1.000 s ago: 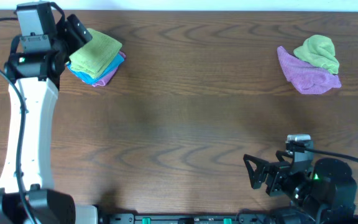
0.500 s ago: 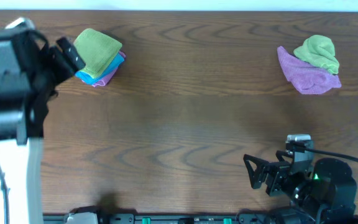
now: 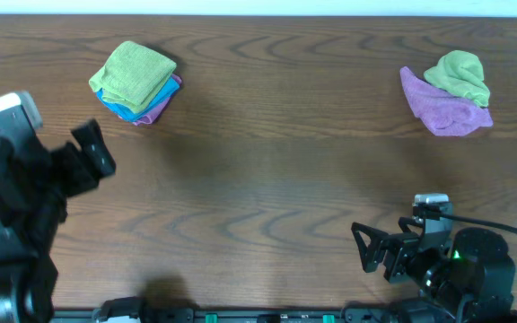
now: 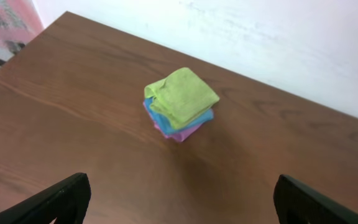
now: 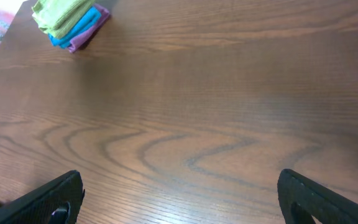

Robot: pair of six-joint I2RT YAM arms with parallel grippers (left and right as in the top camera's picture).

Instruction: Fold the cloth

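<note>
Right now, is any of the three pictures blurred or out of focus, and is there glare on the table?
Overhead: the left arm looms large and smeared, while the folded stack and the loose cloths are sharp. Left wrist: the stack is slightly blurred, the fingers at the bottom corners are sharper. Right wrist: the table grain is clear, no hard glare.

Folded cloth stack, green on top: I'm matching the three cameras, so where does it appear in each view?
Overhead: the folded cloth stack lies at upper left, near the far edge.
Left wrist: just above centre.
Right wrist: top left corner, partly cut off.
Shared landmark: the wood-grain table that it lies on.
</note>
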